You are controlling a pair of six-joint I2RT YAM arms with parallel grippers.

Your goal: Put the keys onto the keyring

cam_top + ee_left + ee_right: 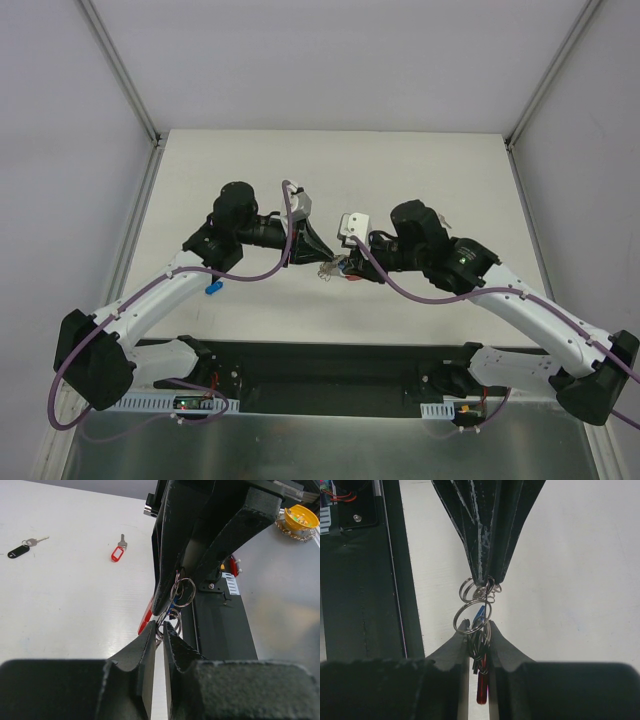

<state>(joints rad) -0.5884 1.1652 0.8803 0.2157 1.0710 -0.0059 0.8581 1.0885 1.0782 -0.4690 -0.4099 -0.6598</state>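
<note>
Both grippers meet above the table's middle. The keyring shows in the right wrist view as a red plastic band (482,692) with silver rings (472,617). My right gripper (478,626) is shut on it, the band hanging between its fingers. My left gripper (160,628) is shut on the small silver rings (183,591) at the chain end. A blue key head (480,615) sits inside the rings between the two grippers. In the top view the left gripper (320,260) and right gripper (346,266) touch tip to tip. A black-headed key (20,549) and a red-tagged key (117,553) lie on the table.
A small blue object (212,289) lies on the table beside the left arm. The black base plate (330,365) runs along the near edge. A yellow round part (301,517) with a chain sits at the far side in the left wrist view.
</note>
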